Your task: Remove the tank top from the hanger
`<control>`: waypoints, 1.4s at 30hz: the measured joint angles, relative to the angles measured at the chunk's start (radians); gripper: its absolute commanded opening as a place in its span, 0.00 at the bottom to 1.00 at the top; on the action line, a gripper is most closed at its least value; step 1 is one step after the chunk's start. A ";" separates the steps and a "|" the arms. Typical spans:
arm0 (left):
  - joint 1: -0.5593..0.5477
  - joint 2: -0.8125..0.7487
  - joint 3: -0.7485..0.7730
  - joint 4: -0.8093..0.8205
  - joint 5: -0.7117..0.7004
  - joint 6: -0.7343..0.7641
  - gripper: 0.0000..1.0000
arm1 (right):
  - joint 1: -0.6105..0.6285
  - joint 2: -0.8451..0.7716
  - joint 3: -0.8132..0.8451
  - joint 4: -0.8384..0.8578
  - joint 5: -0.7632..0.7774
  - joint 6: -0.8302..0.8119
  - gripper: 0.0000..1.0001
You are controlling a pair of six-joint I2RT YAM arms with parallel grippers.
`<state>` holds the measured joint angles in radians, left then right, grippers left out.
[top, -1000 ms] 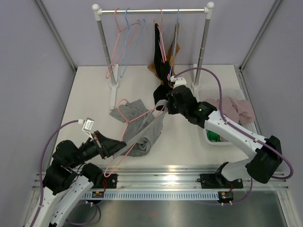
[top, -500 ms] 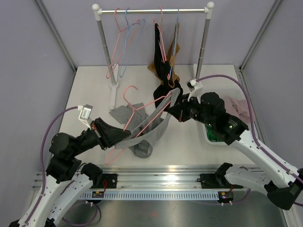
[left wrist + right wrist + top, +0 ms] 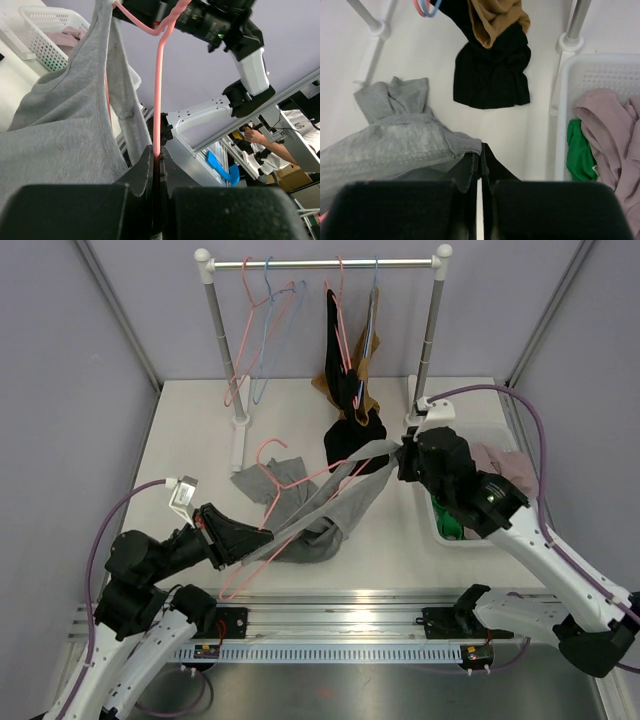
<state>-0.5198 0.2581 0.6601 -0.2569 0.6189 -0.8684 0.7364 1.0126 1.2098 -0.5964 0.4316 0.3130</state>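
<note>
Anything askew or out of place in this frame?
Yes. The black garment hanging from the silver rail sags until its hem pools on the white table. The grey tank top is stretched from the pink wire hanger to the right gripper.

Even bright overhead light, soft shadows; rail glare bottom; wrist views' near fingers (image 3: pixel 470 172) dark, blurred.
</note>
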 measured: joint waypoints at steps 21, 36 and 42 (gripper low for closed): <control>0.000 0.020 -0.027 -0.047 0.084 0.010 0.00 | -0.109 0.183 0.058 -0.015 -0.064 -0.026 0.00; 0.000 0.020 -0.042 0.301 0.006 0.043 0.00 | -0.152 -0.040 -0.293 0.175 -0.607 0.059 0.00; -0.002 0.180 -0.010 0.705 -0.072 0.165 0.00 | -0.155 -0.240 -0.338 0.260 -0.834 0.126 0.00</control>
<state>-0.5213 0.4385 0.6502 0.4480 0.5468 -0.7036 0.5812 0.7731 0.8719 -0.3363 -0.4023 0.4389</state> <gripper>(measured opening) 0.024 0.018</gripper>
